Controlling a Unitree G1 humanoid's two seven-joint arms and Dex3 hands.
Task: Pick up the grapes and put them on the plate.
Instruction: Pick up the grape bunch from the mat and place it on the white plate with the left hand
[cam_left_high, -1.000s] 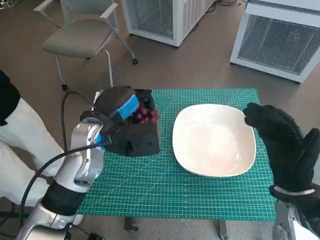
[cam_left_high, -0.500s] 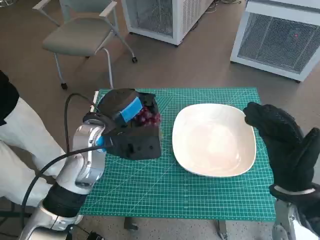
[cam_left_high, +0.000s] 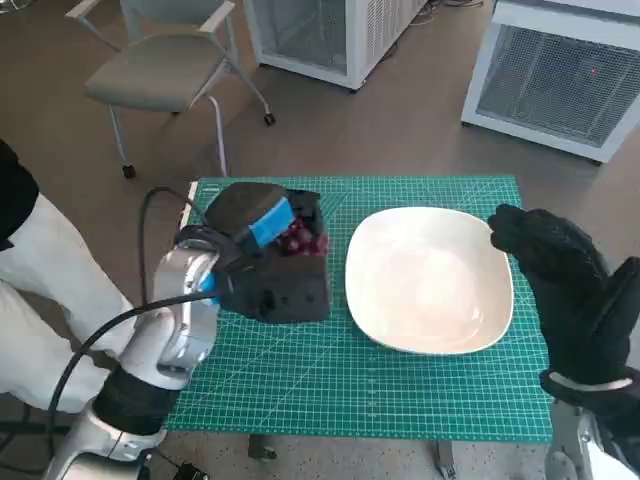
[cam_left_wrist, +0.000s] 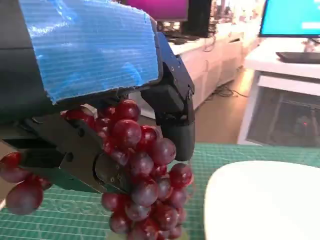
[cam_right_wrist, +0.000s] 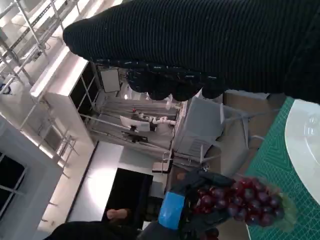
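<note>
Gripping the grapes, left hand seemingly just beside plate

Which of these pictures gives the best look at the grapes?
The left wrist view: the grapes fill it, held by the left hand. The head view shows only a few; the right wrist view shows the bunch small.

Grapes in left hand, left of plate.
</note>
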